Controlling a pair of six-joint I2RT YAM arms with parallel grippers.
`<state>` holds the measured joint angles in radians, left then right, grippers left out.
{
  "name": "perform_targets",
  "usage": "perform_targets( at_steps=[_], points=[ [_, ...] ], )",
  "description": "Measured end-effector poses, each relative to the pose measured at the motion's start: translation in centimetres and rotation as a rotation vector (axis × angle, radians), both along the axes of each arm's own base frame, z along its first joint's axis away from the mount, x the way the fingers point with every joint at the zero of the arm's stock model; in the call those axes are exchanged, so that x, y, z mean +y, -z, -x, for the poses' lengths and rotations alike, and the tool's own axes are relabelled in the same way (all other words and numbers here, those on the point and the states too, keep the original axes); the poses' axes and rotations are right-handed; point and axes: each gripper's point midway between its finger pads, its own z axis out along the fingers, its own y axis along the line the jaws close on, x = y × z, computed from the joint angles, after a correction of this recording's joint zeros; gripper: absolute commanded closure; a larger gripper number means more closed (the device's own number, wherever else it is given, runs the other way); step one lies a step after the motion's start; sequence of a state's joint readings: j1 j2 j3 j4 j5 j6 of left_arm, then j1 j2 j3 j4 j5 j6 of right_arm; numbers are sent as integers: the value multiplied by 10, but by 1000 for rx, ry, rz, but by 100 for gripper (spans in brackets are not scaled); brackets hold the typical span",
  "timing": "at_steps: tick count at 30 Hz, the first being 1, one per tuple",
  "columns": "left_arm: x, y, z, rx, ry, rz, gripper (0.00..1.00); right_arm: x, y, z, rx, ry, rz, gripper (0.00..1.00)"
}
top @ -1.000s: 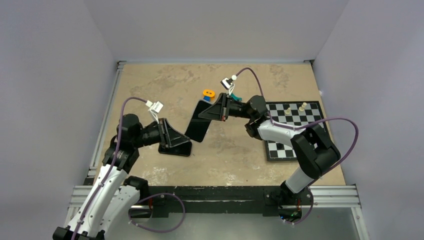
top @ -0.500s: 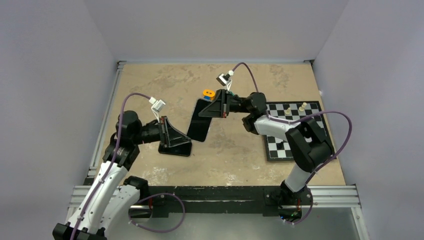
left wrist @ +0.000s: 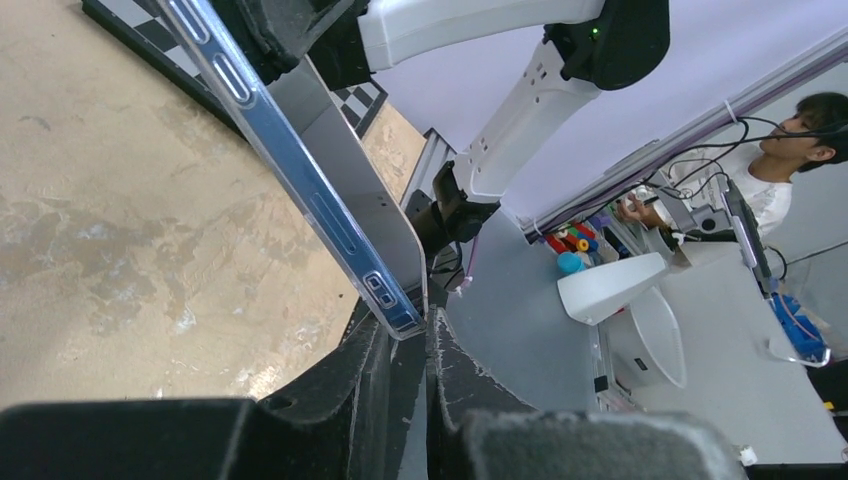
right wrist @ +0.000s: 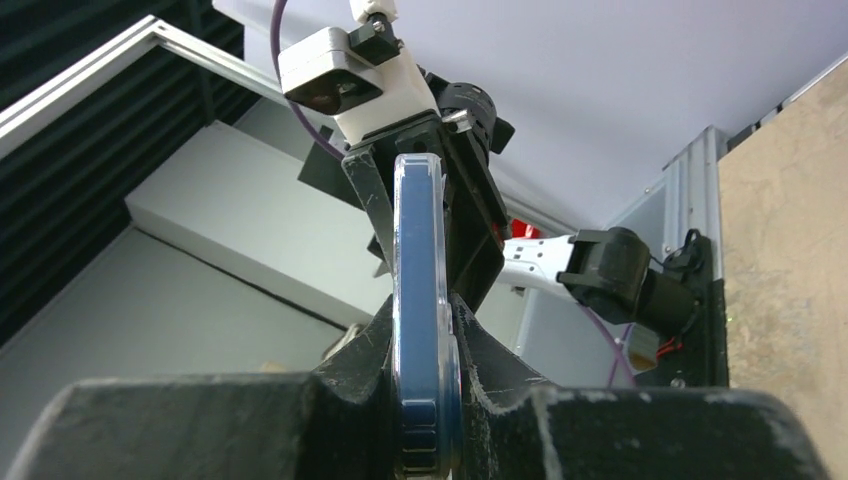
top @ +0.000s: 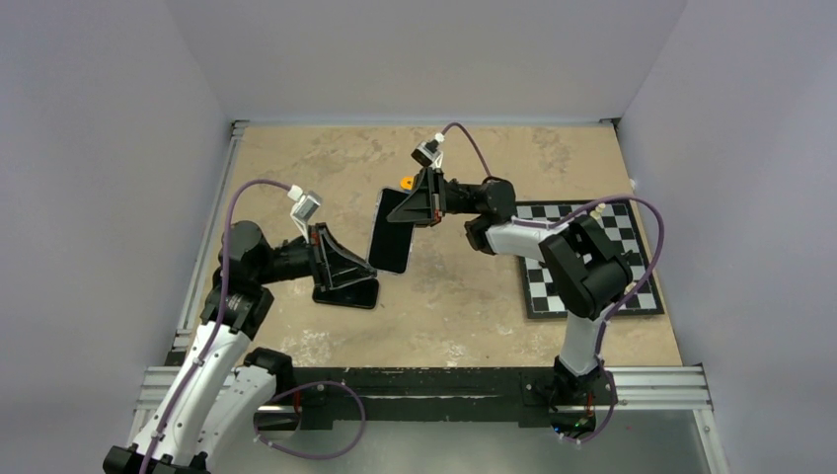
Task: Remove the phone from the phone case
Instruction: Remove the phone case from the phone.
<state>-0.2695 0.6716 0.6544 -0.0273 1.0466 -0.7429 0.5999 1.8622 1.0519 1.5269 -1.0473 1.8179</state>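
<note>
Two grippers pinched one dark-screened slab smartphone [top: 392,235] between them, holding it tilted above the tan mottled tabletop [top: 464,306], well to the left of the black-and-white chequered chessboard mat [top: 553,296]. Farthest from the mat, the left gripper [top: 371,267] had its jaws pressed onto the phone's lower corner. In the left wrist view that corner sat wedged between the black fingers [left wrist: 385,385], and the clear, blue-tinted plastic case [left wrist: 335,215] was wrapped around the phone's edge, with its button covers showing. Under the left gripper, a black flat rounded slab [top: 347,294] lay on the tabletop, also well left of the mat; I cannot tell what it was. Nearer the mat, a small orange piece [top: 406,182] sat on the tabletop just behind the phone's upper end. The right gripper [top: 403,209], reaching leftward from over the mat's far left corner, had its jaws clamped on that upper end. In the right wrist view the cased edge stood upright between the two dark fingers [right wrist: 480,365], squeezed from both sides.
</note>
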Motion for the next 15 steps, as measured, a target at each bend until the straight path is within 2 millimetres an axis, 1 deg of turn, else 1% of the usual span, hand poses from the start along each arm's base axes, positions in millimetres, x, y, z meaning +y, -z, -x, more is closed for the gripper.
perform_targets(
  at_steps=[6, 12, 15],
  points=[
    [-2, -1, 1, -8, 26, 4, 100, 5, 0, -1, 74, -36, 16, 100],
    [-3, -3, 0, -34, 48, 9, 100, 6, -9, -1, 73, -58, 12, 100],
    [-3, -1, -3, -33, 36, -4, 100, 8, -10, -3, 69, -63, 11, 100]
  ],
)
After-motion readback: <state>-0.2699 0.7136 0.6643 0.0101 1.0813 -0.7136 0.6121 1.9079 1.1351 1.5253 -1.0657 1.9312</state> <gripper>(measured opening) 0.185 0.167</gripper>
